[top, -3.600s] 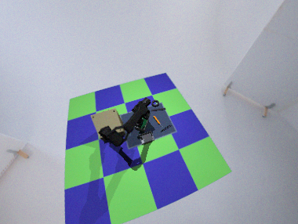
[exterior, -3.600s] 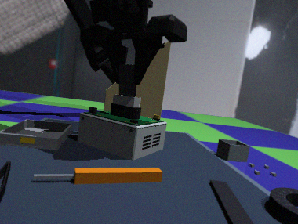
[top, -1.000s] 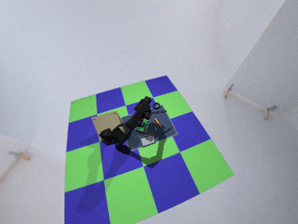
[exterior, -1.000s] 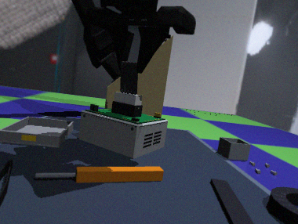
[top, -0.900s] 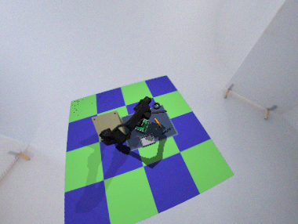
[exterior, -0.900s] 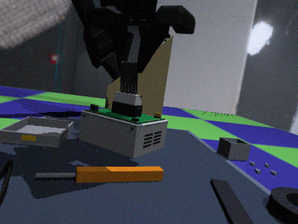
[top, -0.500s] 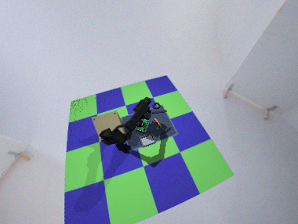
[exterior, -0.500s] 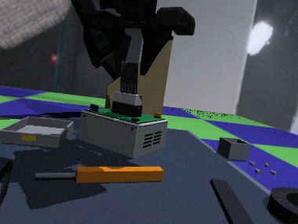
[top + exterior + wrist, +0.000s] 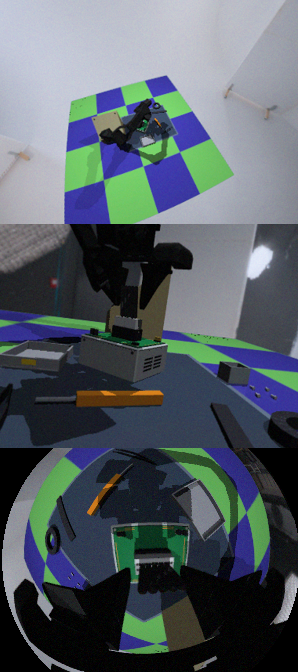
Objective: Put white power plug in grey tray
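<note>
Looking from the exterior side, see a blue-and-green checkered bench (image 9: 129, 196) (image 9: 259, 353) (image 9: 70, 470), then a dark mat (image 9: 168, 119) (image 9: 188, 381) (image 9: 90, 543) lying on it. Find a black arm (image 9: 135, 121) reaching over the mat, and a tan panel (image 9: 107, 121) (image 9: 157, 302) (image 9: 182, 623) on the far side. Notice the tool (image 9: 131, 302) (image 9: 156, 571) above the middle, spread apart and gripping nothing, with black wires (image 9: 129, 300) (image 9: 157, 579) between the tips. Below, see a pale housing (image 9: 106, 359) topped by a green circuit board (image 9: 144, 124) (image 9: 149, 341) (image 9: 122, 550). Left of it, find the grey tray (image 9: 147, 141) (image 9: 59, 363) (image 9: 220, 523); on the near side, an orange-handled screwdriver (image 9: 158, 122) (image 9: 119, 398) (image 9: 104, 494). Near right, spot a black bar (image 9: 231, 425) (image 9: 66, 518) and a black ring (image 9: 274, 424) (image 9: 48, 540); farther right, a small grey box (image 9: 239, 374). Find the white plug (image 9: 127, 322) (image 9: 155, 561) at its black socket on the board, under the tips; cannot tell how deeply seated. Right of the housing, beside the mat, spot tiny grey pieces (image 9: 257, 395).
</note>
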You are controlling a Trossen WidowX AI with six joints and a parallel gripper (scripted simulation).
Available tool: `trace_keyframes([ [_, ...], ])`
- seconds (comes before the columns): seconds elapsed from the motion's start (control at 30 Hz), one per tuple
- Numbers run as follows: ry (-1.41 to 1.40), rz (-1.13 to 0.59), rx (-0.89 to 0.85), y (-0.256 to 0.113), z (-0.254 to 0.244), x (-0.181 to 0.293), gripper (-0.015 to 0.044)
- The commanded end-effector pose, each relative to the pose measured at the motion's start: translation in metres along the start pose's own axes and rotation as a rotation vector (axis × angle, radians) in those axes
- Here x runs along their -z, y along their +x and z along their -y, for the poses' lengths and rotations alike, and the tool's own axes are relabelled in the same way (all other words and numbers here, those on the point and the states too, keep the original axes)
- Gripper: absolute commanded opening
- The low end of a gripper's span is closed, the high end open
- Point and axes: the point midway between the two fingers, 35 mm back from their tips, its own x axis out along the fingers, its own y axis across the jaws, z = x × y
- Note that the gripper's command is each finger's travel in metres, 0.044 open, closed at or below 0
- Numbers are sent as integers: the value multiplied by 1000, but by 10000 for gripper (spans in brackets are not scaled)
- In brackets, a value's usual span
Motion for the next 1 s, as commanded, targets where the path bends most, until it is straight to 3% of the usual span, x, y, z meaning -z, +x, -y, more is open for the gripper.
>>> trace_keyframes([
  [0.0,-7,5,3,3,0,0,250],
  [0.03,-7,5,3,3,0,0,250],
  [0.37,-7,5,3,3,0,0,0],
  [0.97,-7,5,55,-16,-5,0,0],
])
